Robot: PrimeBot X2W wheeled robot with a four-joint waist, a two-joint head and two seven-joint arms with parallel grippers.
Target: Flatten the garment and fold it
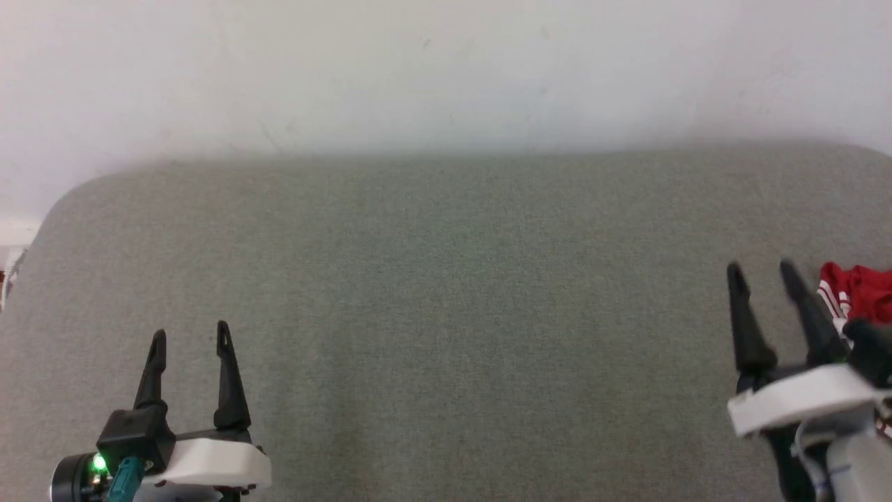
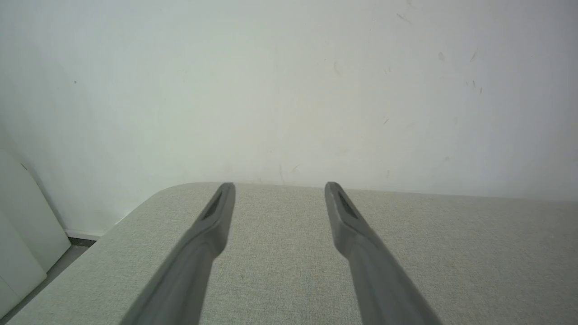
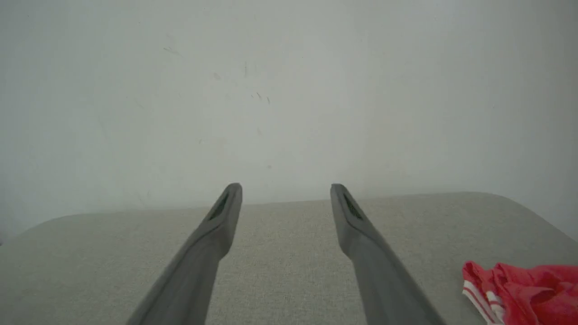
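Note:
The garment [image 1: 858, 291] is a crumpled red heap with a red-and-white striped edge, lying at the far right edge of the grey padded table [image 1: 446, 293]. In the right wrist view the garment [image 3: 528, 293] sits at the lower right, to the right of the fingers. My right gripper [image 1: 761, 270] stands open just left of the heap, apart from it, nothing between its fingers. At the lower left, my left gripper [image 1: 191, 333] is open and empty above bare fabric. In the wrist views both the left gripper [image 2: 280, 186] and the right gripper [image 3: 285, 187] point toward the wall.
A white wall [image 1: 446, 70] rises right behind the table's far edge. The table's rounded left corner [image 2: 171, 192] drops off to the floor beside a pale panel [image 2: 22, 234]. The table's right corner [image 3: 528, 212] curves away behind the garment.

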